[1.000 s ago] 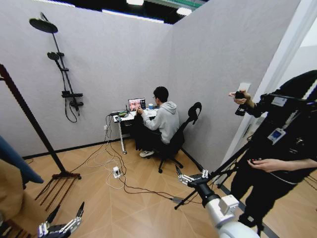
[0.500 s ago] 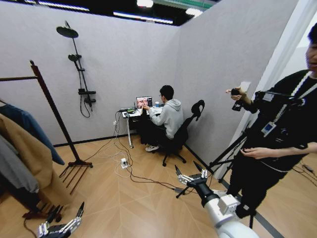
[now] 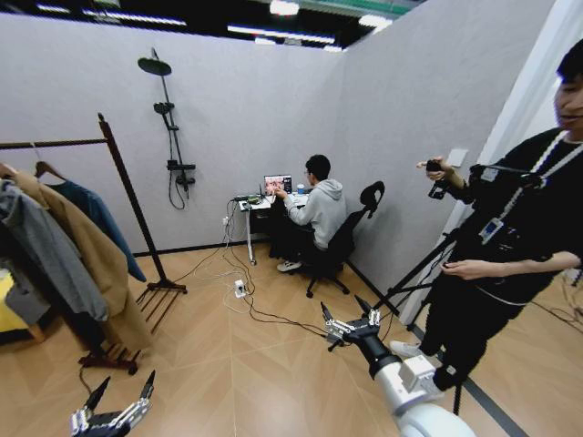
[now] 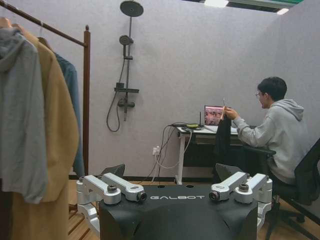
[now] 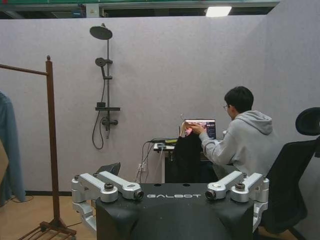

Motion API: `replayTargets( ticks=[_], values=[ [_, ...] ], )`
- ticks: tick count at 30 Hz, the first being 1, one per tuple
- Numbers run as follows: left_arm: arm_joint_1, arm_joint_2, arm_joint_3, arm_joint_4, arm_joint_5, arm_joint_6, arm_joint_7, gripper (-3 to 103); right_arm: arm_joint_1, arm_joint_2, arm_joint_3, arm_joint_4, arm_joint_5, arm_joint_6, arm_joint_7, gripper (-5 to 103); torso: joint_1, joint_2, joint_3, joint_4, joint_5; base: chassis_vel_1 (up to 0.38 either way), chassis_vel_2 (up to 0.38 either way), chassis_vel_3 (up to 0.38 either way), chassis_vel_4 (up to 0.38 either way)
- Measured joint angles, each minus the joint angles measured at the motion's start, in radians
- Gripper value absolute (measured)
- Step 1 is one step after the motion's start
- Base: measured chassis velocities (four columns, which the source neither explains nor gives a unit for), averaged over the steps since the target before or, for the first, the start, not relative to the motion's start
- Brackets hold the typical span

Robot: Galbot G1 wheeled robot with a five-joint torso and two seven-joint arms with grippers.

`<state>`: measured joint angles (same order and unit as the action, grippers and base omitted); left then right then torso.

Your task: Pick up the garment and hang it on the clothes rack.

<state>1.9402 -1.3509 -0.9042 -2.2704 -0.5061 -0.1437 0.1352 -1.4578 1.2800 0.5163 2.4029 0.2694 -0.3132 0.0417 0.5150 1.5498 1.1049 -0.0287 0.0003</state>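
Observation:
The clothes rack [image 3: 135, 214] stands at the left, dark reddish-brown wood with a rail and a knob-topped post. On its rail hangs another garment [image 3: 98, 221], dark teal-blue, partly hidden behind a long tan coat [image 3: 91, 264] and a grey jacket [image 3: 41, 250]. This hanging garment [image 4: 73, 100] also appears beside the rack post in the left wrist view, and at the edge [image 5: 10, 145] of the right wrist view. My left gripper [image 3: 121, 387] is low at the bottom left, open and empty. My right gripper [image 3: 344, 309] is held out over the floor, open and empty, far from the rack.
A person sits in an office chair [image 3: 351, 232] at a small desk [image 3: 260, 202] with a laptop. Cables and a power strip [image 3: 240, 289] lie on the wooden floor. A shower fixture [image 3: 170, 127] hangs on the wall. A person stands beside a tripod [image 3: 414, 273] at the right.
The whole head view has shifted to the right, so the camera has turned left; the rack and its hanging clothes now show more fully. Both grippers keep their pose.

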Motion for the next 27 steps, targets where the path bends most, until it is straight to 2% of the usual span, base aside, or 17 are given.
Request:
replayTargets(
  ticks=[6,22,27],
  values=[
    [0.0,0.0,0.0,0.0,0.0,0.0,0.0,100,0.004,0.001,-0.003,-0.01,0.006,0.028,-0.018,100,-0.001,0.0,0.0,0.0004,-0.0004,0.181,-0.028,-0.035,0.149],
    [0.0,0.0,0.0,0.0,0.0,0.0,0.0,100,0.006,0.01,-0.004,-0.006,0.006,0.036,-0.019,100,0.0,0.0,0.0,0.0,-0.0002,-0.014,0.011,0.012,-0.008],
    [0.0,0.0,0.0,0.0,0.0,0.0,0.0,100,-0.002,0.024,0.004,-0.02,0.045,0.041,-0.021,100,0.0,0.0,0.0,0.0,-0.0003,0.0,0.0,0.0,0.0]
  ],
)
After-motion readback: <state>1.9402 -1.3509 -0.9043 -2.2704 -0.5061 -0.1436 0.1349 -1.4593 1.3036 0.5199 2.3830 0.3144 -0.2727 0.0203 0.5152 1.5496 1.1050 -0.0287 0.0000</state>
